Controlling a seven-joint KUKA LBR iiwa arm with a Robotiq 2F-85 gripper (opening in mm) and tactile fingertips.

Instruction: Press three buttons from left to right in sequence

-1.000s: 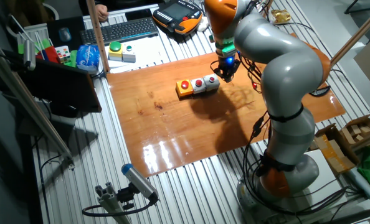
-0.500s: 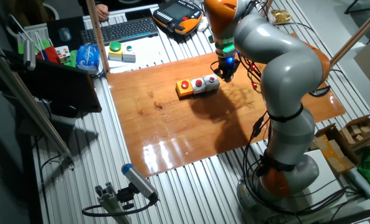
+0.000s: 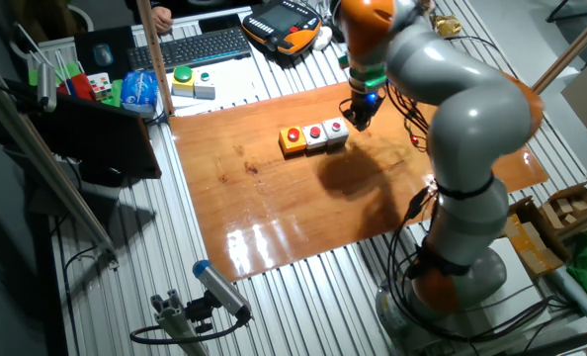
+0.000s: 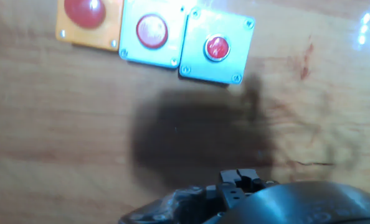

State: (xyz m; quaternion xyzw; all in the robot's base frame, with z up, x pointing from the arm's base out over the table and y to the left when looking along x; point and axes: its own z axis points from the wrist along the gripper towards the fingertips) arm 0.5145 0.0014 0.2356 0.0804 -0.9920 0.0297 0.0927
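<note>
on the wooden board (image 3: pixel 274 198), far half: the three buttons (image 3: pixel 313 135), joined in a row running left to right, orange box leftmost. just right of the row's right end, hanging above the board: the gripper (image 3: pixel 359 121). finger gap hidden, so state impossible to tell.

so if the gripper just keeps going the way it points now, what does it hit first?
Probably bare wooden board, not a button. In the hand view the gripper looks down at its own shadow, and the three buttons sit off toward the top edge. Depth is unclear.
</note>
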